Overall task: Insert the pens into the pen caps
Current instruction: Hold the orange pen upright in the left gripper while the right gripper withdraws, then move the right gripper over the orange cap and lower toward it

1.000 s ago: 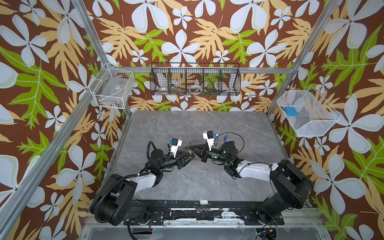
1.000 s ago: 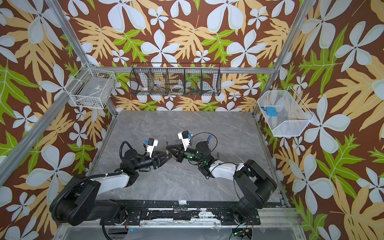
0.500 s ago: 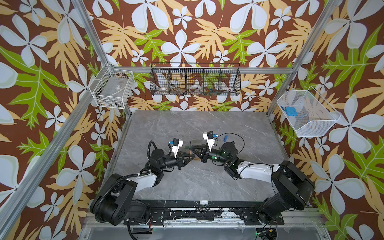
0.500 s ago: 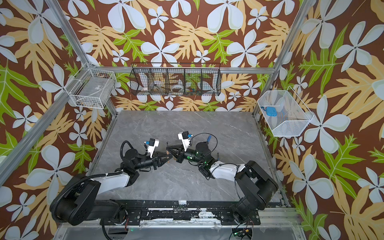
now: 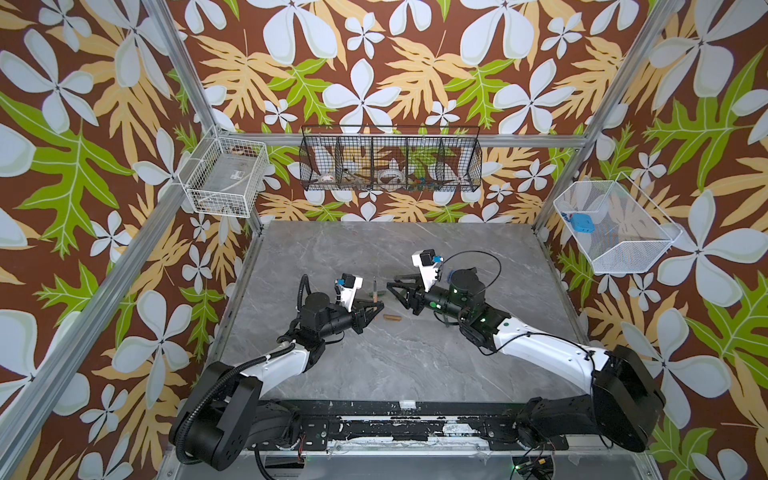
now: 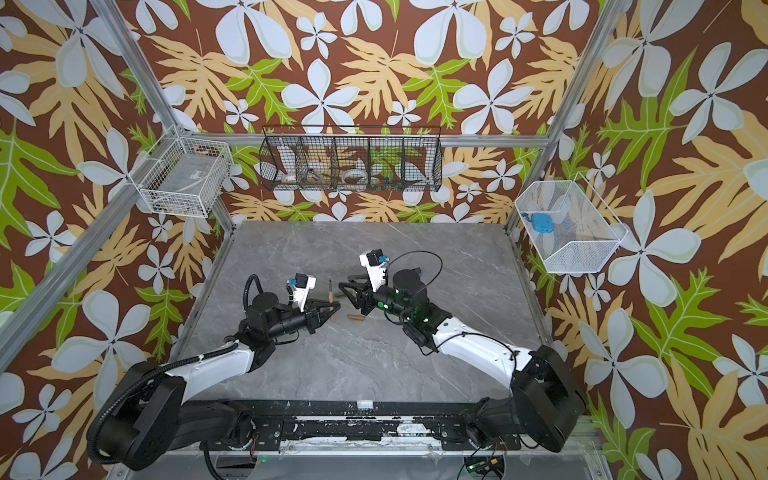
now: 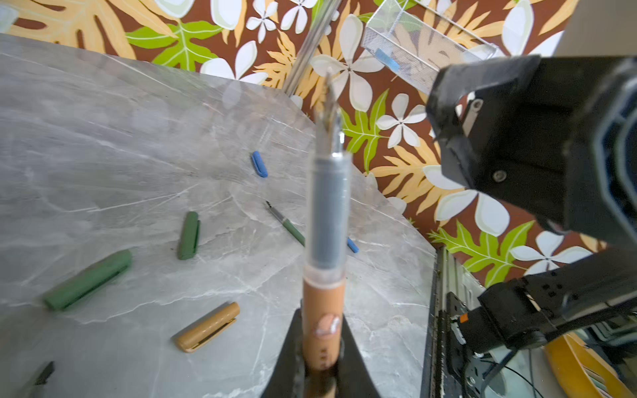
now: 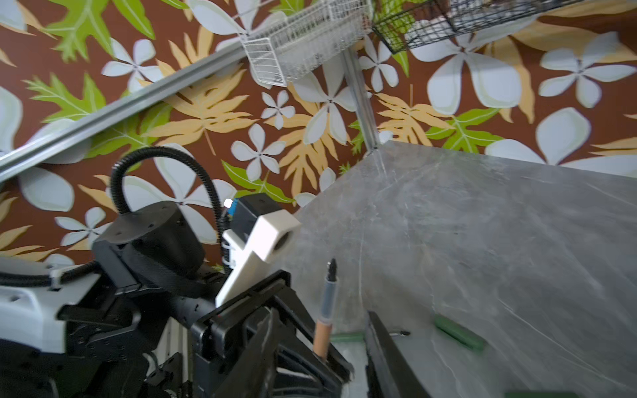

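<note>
Landmark: the orange-brown cap (image 5: pixel 392 318) lies flat on the grey table (image 5: pixel 374 374) and shows in both top views.
Cap detail: the left wrist view alone shows the cap's clip (image 7: pixel 206 327).
Left gripper (image 5: pixel 377 306): it is just left of the orange-brown cap and above the table. Its jaws are clamped on the lower barrel of the orange-brown pen (image 5: pixel 374 289).
Orange-brown pen: it rises out of those jaws just beyond the cap and does not touch it. The top views show it as a thin stick. The left wrist view adds its clear grey section and silvery nib.
Right gripper (image 5: pixel 391 281): it is beyond the cap and slightly right, with its jaws spread and holding nothing. In the right wrist view the pen stands ahead of the gap, apart from both fingers (image 8: pixel 387 356).
Nearer green cap (image 7: pixel 88 279): it lies near the orange-brown cap, apart from it.
Farther green cap (image 7: pixel 189 235): it lies beyond the orange-brown cap.
Green pen (image 7: pixel 286 224): it lies flat farther out, partly behind the held pen.
Blue cap (image 7: pixel 259 164): it is the farthest from the orange-brown cap.
View note: only the left wrist view shows these last four clearly.
</note>
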